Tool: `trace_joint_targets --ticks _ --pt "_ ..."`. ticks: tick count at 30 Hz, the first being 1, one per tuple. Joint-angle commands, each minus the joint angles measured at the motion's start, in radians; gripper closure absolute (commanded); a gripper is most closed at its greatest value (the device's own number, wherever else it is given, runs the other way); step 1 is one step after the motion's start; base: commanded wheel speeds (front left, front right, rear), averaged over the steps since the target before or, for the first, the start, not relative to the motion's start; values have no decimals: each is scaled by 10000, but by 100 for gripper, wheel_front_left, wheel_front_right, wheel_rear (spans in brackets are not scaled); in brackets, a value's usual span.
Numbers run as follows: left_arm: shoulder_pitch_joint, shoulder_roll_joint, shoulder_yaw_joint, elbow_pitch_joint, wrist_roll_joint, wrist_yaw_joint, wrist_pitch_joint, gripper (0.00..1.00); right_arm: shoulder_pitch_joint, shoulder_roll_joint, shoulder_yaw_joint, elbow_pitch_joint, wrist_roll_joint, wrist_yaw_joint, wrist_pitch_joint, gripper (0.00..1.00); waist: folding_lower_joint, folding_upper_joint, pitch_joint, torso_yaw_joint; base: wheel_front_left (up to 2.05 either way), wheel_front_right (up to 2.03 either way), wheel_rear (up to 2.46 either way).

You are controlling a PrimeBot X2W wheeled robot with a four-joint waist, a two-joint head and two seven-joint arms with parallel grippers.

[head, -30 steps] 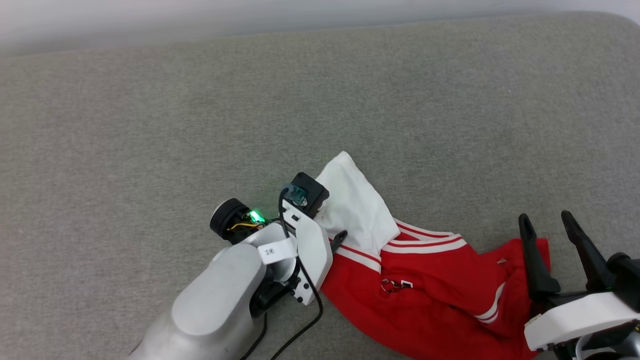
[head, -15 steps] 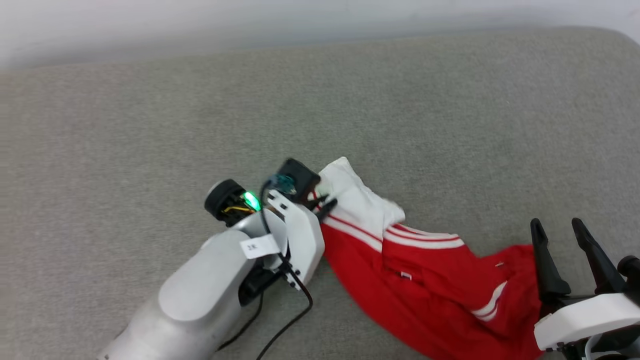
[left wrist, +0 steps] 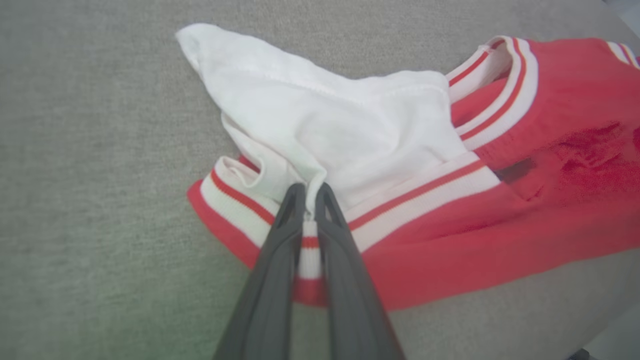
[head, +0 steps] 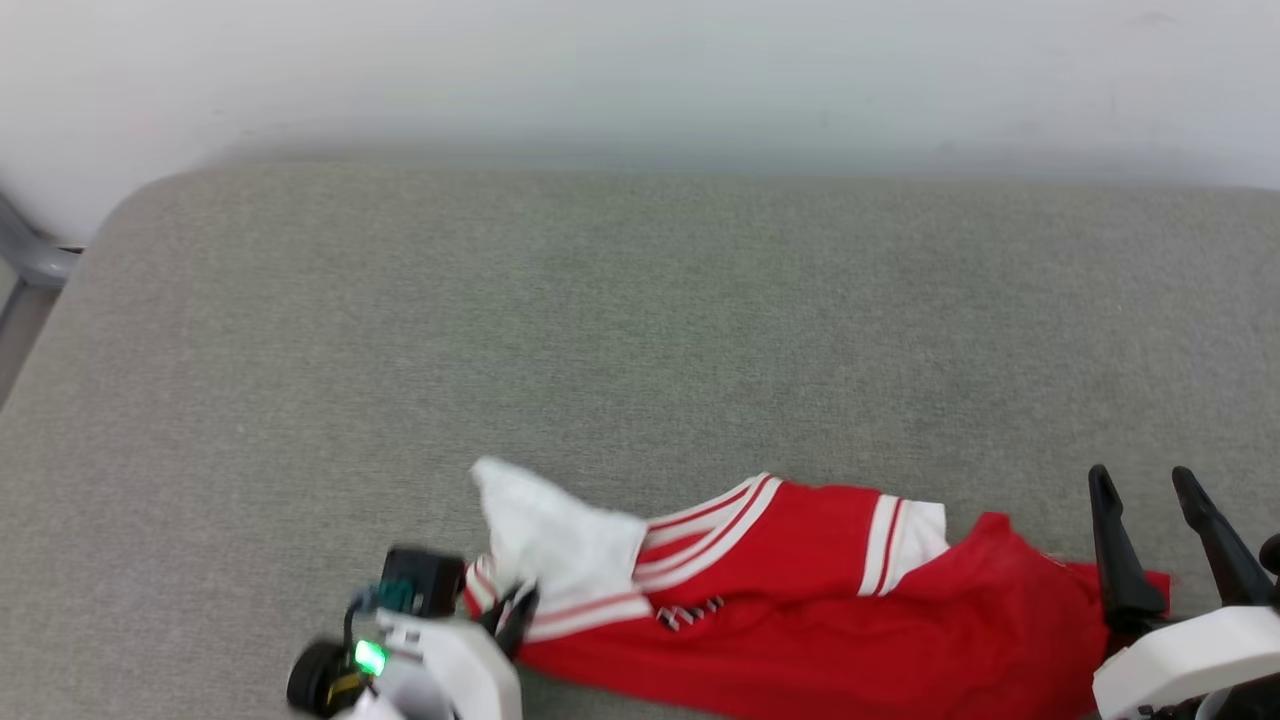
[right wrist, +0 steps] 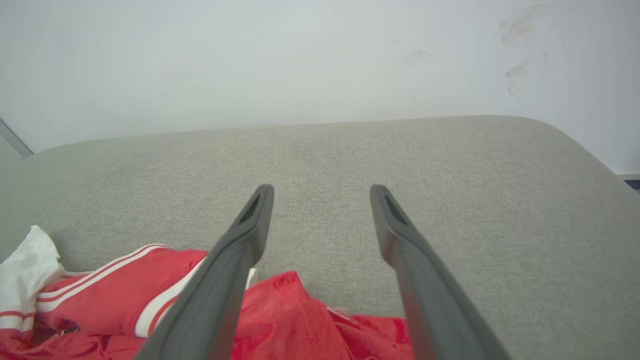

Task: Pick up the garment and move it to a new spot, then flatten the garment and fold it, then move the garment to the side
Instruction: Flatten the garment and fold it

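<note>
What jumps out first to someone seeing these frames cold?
A crumpled red jersey-style T-shirt with white sleeves and striped trim lies along the near edge of a wide grey fabric-covered surface. The left gripper is shut on a fold of white sleeve cloth beside the striped cuff. The right gripper stands open at the shirt's other end, holding nothing.

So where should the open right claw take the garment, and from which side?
Probably the raised red fold at the garment's right end, from above with the right claw. That ridge seems to stand off the grey cushion, easy to straddle, and the left claw pinches the striped sleeve cuff at the other end.
</note>
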Motion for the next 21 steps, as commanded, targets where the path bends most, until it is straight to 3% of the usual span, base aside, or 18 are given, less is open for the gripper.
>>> trace_joint_targets --ticks 1,4,5,6,7,8,16,21 --pt "456 47 83 55 -140 146 -88 100 155 3 5 -51 11 -7 33 0 0 0 -185 162 0 0 0" --pt "1115 24 136 106 -453 286 -101 100 246 3 -9 -115 30 -7 74 0 0 0 -340 254 0 0 0" --pt "1240 26 162 98 -495 339 -150 94 285 3 -2 -148 7 -7 95 0 0 0 -391 280 0 0 0" --pt "1346 12 174 82 -548 370 -181 69 343 1 -12 -162 0 -7 128 0 0 0 -449 302 0 0 0" --pt "1403 7 197 36 -531 416 -282 15 378 3 1 -181 -14 -7 134 0 0 0 -518 307 0 0 0" --pt "1408 0 240 -29 -468 474 -413 0 395 3 14 -222 -42 -7 166 0 0 0 -565 307 0 0 0" --pt "1262 144 547 -658 -130 955 -1246 0 641 3 0 -409 47 -7 367 0 0 0 -1079 233 0 0 0" --pt "650 541 616 -733 -205 849 -459 0 757 3 -16 -460 149 -7 428 0 0 0 -1073 163 0 0 0"
